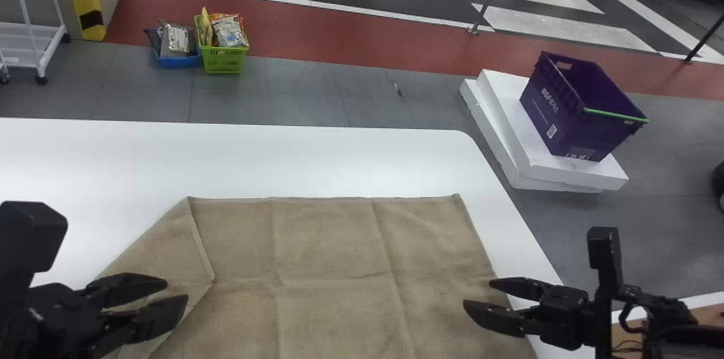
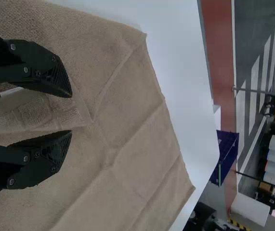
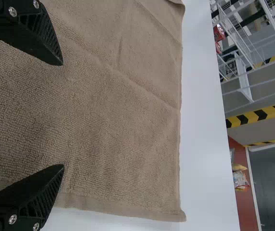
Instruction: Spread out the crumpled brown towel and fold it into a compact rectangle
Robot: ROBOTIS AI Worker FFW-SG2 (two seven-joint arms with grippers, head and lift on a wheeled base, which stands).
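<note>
Because the brown towel is to be folded from a flat start, it lies spread over the white table in the lower middle of the head view, its far edge nearly straight. At lower left, a turned-over flap interrupts that flatness, probably the fault to put right first. The left gripper is partly open above it, perhaps placed to take that cloth; the right gripper, also parted, sits at the towel's right side, likely ready to hold or square it. The frame's bottom edge cuts off the near part of the towel, so its full outline cannot be judged.

In the left wrist view, the parted gripper has the flap and a pale strip in line with it; whether it touches them is hard to tell, and the strip is partly covered.

In the right wrist view, the gripper stands wide over towelling, with a corner at lower centre-right; the gap beneath cannot be made out.
</note>
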